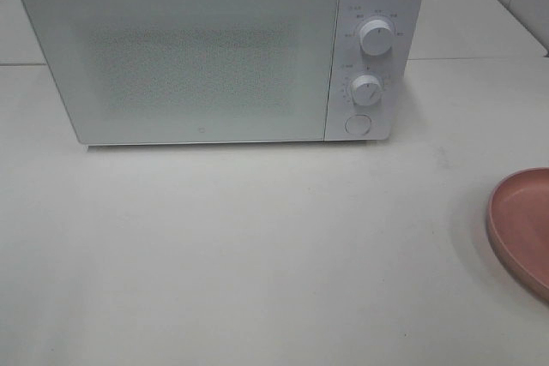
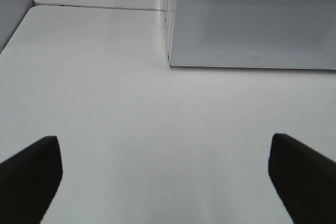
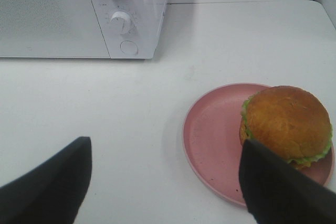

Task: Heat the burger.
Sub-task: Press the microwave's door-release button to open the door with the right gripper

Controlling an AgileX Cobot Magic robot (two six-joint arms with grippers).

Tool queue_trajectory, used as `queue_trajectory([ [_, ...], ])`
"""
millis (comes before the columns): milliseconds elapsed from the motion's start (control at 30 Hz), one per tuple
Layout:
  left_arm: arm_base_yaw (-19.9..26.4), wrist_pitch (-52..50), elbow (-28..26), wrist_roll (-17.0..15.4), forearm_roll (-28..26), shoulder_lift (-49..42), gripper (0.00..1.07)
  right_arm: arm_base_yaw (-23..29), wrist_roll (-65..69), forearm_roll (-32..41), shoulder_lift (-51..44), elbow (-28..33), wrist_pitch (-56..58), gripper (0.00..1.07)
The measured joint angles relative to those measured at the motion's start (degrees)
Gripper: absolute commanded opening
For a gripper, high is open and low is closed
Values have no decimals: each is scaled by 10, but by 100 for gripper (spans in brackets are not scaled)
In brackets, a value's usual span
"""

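The burger (image 3: 286,124), a brown bun with green lettuce, rests on a pink plate (image 3: 212,140); in the exterior high view only the plate's rim (image 1: 521,227) shows at the right edge and the burger is out of frame. The white microwave (image 1: 214,49) stands at the back with its door closed; it also appears in both wrist views (image 2: 252,19) (image 3: 79,14). My right gripper (image 3: 163,182) hangs open above the table, one finger beside the burger. My left gripper (image 2: 168,174) is open over bare table in front of the microwave's left corner.
Two white knobs (image 1: 376,37) (image 1: 365,89) and a round button (image 1: 357,124) sit on the microwave's right panel. The white table (image 1: 257,255) stretches in front of it. A seam between table panels runs behind the microwave.
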Motion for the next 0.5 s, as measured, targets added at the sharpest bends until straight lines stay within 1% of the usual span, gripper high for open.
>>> queue_trajectory([
  [33, 0, 0, 0, 0, 0, 0, 100, 0, 0, 0, 0, 0, 0, 75],
  [100, 0, 0, 0, 0, 0, 0, 100, 0, 0, 0, 38, -1, -30, 75],
  [133, 0, 0, 0, 0, 0, 0, 100, 0, 0, 0, 38, -1, -30, 75],
  [300, 0, 0, 0, 0, 0, 0, 100, 0, 0, 0, 97, -1, -80, 75],
  [500, 0, 0, 0, 0, 0, 0, 100, 0, 0, 0, 133, -1, -125, 75],
])
